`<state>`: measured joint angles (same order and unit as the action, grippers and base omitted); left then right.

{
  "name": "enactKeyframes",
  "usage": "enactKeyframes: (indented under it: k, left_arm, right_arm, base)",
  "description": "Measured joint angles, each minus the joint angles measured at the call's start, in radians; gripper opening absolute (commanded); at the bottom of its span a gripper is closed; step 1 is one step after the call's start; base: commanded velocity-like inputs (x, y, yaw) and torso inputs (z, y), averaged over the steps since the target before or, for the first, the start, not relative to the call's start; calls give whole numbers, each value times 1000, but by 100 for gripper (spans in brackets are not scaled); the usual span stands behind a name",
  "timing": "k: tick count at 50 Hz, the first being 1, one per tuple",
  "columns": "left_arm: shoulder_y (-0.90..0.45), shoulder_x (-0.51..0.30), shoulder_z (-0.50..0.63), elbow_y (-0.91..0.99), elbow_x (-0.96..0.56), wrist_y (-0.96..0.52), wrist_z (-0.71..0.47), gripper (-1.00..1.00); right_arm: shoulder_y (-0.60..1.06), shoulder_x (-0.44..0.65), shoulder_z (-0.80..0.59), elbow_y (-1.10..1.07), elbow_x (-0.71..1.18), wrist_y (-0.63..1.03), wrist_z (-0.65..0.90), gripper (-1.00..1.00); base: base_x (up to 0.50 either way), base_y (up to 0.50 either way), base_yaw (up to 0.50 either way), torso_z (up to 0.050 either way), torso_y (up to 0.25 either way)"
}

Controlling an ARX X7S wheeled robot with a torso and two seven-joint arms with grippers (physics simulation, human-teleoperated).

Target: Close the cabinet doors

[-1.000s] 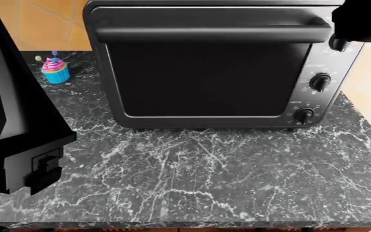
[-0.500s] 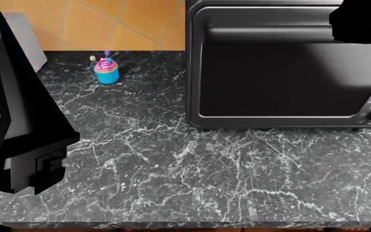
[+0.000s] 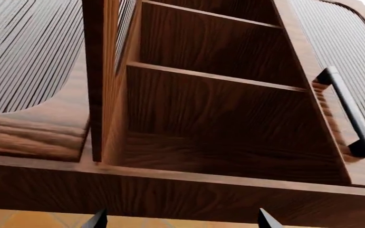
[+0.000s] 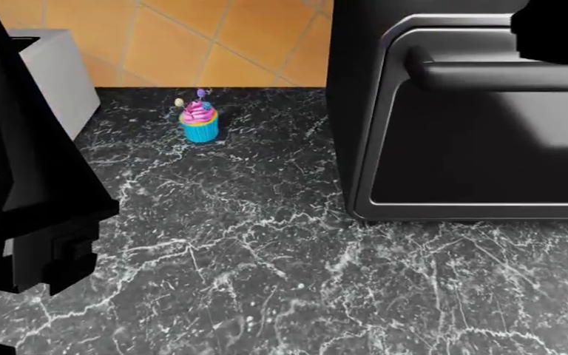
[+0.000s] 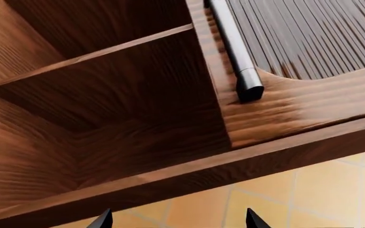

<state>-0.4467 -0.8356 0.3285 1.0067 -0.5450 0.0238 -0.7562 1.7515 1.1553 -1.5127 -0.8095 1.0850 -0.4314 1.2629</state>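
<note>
Cabinet (image 3: 201, 118) seen open, shelves bare; door (image 3: 353, 85) w/ handle (image 3: 347, 111) beside. Both grippers' (image 3: 179, 219) (image 5: 177, 218) fingers spread, nothing held.

Even, soft simulator light fills all three of my views, sharp edge to edge with no blur. Pale sheen streaks the oven door (image 4: 481, 133) and its handle, and the marble tabletop (image 4: 264, 281) gleams faintly. Above my gripper, the cabinet (image 3: 220, 95) recess sinks into deep brown shade; warm highlights graze its lower rail.
</note>
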Motion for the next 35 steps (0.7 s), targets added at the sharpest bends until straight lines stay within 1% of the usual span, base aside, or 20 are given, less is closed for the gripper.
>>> enactKeyframes:
  k: [8,12,17,27,31,35]
  left_arm:
    - [-5,-9,-3,3,-7,-1,-12,100]
    - [-13,-45,-52,4,-70,4,-50,100]
    - [3,-130,-152,-2,-166,22,-96,100]
    - [92,-297,-415,-86,-336,57,-133,100]
    - [118,-345,-528,-113,-401,51,-132,100]
    - [142,-373,-640,-135,-462,34,-125,100]
  right_arm:
    - [-8,-1,7,1,-2,-9,3,100]
    - [-11,-1,9,2,-2,-10,6,100]
    - [-15,-2,13,2,-6,-12,10,100]
    - [-24,-3,23,4,-17,-17,25,100]
    - [-27,-4,26,4,-20,-19,31,100]
    - [-30,-4,29,5,-23,-20,37,100]
  base:
    - [0,0,0,0,0]
    - [0,0,0,0,0]
    - [0,0,0,0,0]
    - [0,0,0,0,0]
    - [0,0,0,0,0]
    - [0,0,0,0,0]
